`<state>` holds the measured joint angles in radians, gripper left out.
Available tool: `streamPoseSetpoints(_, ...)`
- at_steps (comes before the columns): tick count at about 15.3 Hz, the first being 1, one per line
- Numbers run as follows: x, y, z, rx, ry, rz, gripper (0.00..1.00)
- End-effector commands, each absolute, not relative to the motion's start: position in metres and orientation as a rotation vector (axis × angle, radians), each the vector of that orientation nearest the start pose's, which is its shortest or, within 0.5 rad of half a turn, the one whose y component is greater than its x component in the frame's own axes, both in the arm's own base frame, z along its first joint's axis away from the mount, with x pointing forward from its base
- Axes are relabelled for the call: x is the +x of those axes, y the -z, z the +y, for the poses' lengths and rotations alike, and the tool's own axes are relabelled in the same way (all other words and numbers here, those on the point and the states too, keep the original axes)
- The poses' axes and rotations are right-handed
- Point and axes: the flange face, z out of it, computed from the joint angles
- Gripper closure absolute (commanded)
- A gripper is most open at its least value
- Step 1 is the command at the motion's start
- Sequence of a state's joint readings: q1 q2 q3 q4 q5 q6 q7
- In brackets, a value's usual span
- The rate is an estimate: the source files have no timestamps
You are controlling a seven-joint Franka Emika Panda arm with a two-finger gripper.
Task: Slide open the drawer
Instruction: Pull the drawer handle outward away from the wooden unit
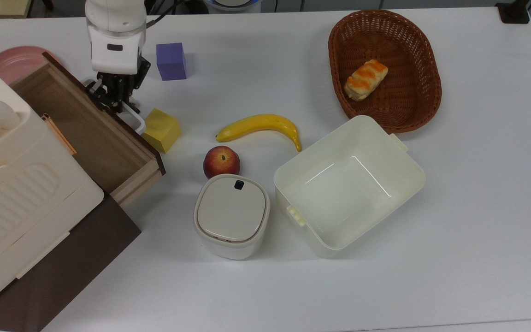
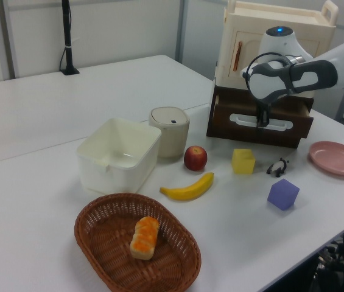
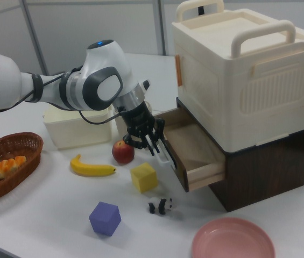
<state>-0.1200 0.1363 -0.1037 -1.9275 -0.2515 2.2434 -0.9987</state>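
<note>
The drawer (image 1: 85, 133) is a shallow light-wood box with a dark brown front panel. It stands pulled well out from the dark cabinet (image 1: 62, 272) under the cream ribbed case (image 1: 16, 193). Its inside is bare wood (image 3: 192, 145). My gripper (image 1: 119, 105) points down at the front panel, shut on the white loop handle (image 1: 138, 122). In the left view my gripper (image 2: 261, 120) sits at the middle of the handle (image 2: 281, 125). In the right view my gripper (image 3: 153, 144) holds the handle (image 3: 164, 153) just left of the drawer front.
A yellow cube (image 1: 162, 130) lies near the handle. A purple cube (image 1: 171, 61), a pink plate (image 1: 7, 62) and a small panda toy (image 3: 160, 206) are nearby. Banana (image 1: 258, 127), apple (image 1: 221, 161), lidded pot (image 1: 232, 216), cream bin (image 1: 404, 184) and bread basket (image 1: 427, 92) fill the middle and the top view's right.
</note>
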Motion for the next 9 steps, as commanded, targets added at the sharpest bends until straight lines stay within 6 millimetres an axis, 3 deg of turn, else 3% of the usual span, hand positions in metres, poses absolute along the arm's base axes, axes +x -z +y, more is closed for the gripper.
streamPoseSetpoints(1, 0.565, -0.425, -0.093, -2.978, -0.048, -1.581, 0.91)
streamPoseSetpoints(9, 0.559, -0.433, -0.077, -2.957, -0.1, -1.578, 0.92)
